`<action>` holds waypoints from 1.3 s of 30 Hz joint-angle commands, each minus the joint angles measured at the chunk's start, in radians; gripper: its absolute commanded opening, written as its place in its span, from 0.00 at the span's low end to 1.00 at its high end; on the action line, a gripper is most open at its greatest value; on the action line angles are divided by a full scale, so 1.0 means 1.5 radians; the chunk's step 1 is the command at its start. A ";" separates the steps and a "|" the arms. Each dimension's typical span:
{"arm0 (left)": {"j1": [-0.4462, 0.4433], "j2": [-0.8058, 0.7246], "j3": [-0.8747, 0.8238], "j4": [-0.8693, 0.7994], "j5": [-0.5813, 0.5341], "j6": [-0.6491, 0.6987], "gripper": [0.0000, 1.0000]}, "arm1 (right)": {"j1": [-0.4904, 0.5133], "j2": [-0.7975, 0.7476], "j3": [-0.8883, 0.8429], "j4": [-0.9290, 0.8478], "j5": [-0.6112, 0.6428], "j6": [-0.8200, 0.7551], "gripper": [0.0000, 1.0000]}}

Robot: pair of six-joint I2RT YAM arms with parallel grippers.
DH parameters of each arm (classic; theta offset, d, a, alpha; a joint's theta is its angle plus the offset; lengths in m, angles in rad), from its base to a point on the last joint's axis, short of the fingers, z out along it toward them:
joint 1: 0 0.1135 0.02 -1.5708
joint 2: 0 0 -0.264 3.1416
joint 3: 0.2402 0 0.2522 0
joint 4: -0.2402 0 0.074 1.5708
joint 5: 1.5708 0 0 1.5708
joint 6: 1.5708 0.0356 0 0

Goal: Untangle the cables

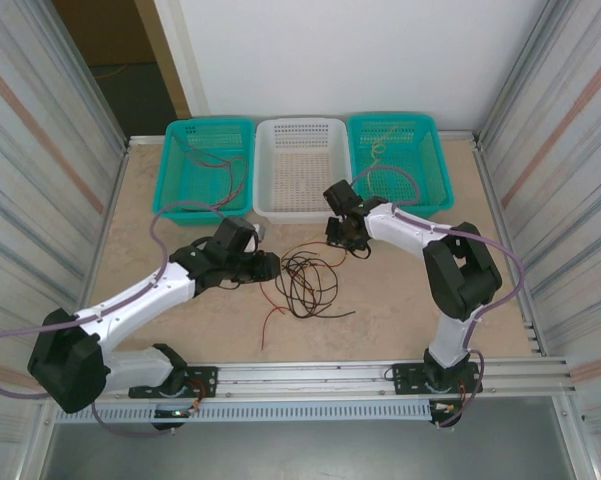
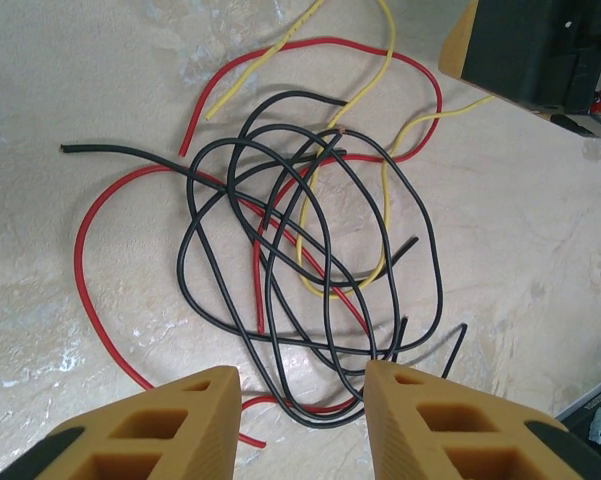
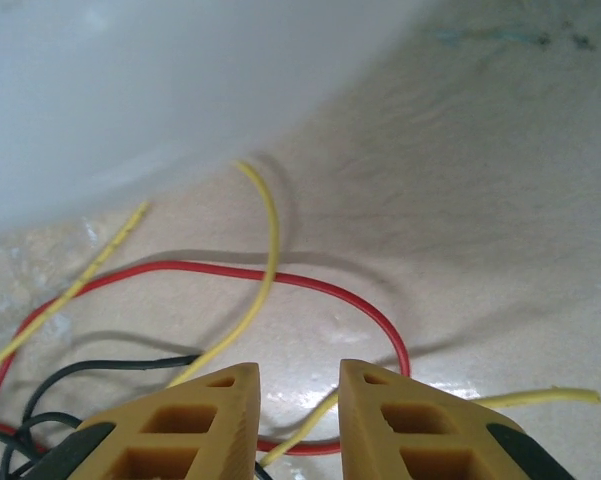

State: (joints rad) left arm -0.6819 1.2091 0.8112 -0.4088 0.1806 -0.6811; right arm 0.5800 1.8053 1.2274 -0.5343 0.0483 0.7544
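A pale, marbled table (image 1: 400,300) sits between corrugated metal walls, with three baskets along its 12 o'clock edge: a left teal basket (image 1: 180,180), a white basket (image 1: 270,190) and a right teal basket (image 1: 435,180). The cables (image 1: 305,280) lie in one heap at the middle of the table, just short of the white basket.

The left gripper (image 1: 270,266) hangs at the heap's 9 o'clock, and the right gripper (image 1: 348,238) at about its 1 o'clock. The left wrist view shows the left fingers (image 2: 190,420) partly open, with the near loops of the heap running across the gap but nothing pinched. There the black cable (image 2: 280,250) coils in several overlapping loops – I cannot tell whether it is one strand or more. The red cable (image 2: 80,270) sweeps out towards 9 o'clock and threads back through the coils. The yellow cable (image 2: 385,200) hooks down through the middle from 12 o'clock.

The right wrist view shows the right fingers (image 3: 210,420) apart too, low over the table beside the white basket's wall. A yellow strand crosses the gap between them and is not gripped.

The task looks barely under way as far as this heap goes, since all three colours are interlaced and none lies free. A thin strand seems to rest in each teal basket, which may mean some sorting is done, but that is too faint to be sure. What is left is the whole knot. The yellow cable at the right gripper looks the easiest to draw out first.
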 commanded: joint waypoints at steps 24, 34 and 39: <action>0.005 -0.034 -0.038 0.014 -0.005 0.028 0.45 | 0.052 0.067 0.031 -0.004 0.067 0.172 0.30; 0.079 -0.106 0.022 -0.070 -0.020 0.039 0.50 | 0.075 -0.046 0.077 -0.012 0.100 -0.033 0.30; 0.188 -0.117 0.065 -0.142 -0.077 0.065 0.66 | 0.069 0.027 0.235 -0.077 0.064 -0.144 0.36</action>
State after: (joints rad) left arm -0.4744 1.0382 0.8658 -0.5312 0.1345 -0.6151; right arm 0.6891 1.7973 1.4605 -0.5732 0.1593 0.6910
